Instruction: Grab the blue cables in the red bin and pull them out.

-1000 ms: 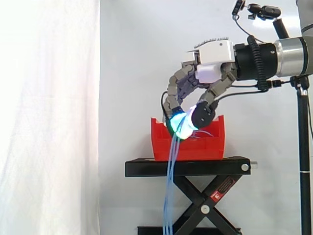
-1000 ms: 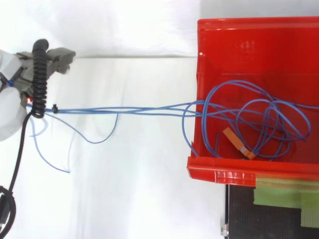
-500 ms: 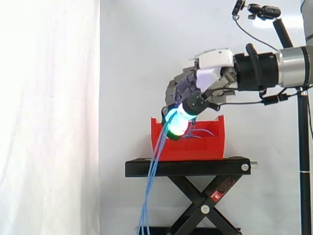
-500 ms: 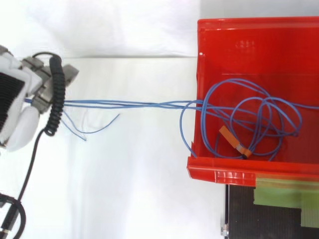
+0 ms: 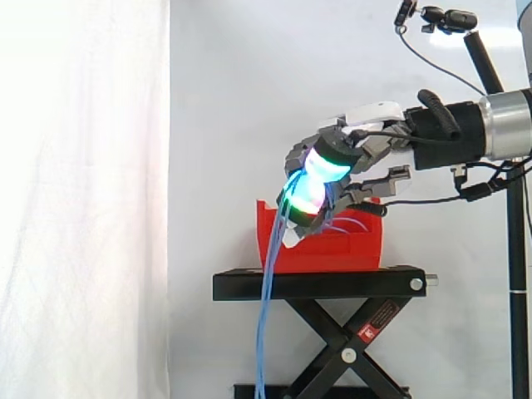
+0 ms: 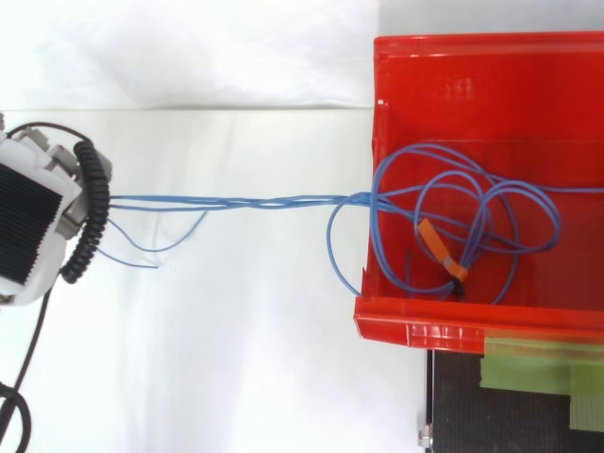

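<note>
Your thin blue cables [image 6: 245,201] run taut from the red plastic bin [image 6: 472,40], where loops lie coiled, to the hand [image 5: 359,151] beyond its rim; curled fingers [image 5: 326,165] clamp the strands so the pull drags them out.

Hand [image 5: 370,145] at the same height; blue cables [image 6: 245,201] further out.

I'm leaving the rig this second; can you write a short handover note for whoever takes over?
Hand: shut on the thin blue cables, held away from the red plastic bin on the black scissor stand.
Cables: strands stretch from the hand over the bin's wall, loose ends hang down; several loops and a small orange tag lie inside the bin.
Done: grab, part of the pull.
Left: draw the loops fully out.
</note>
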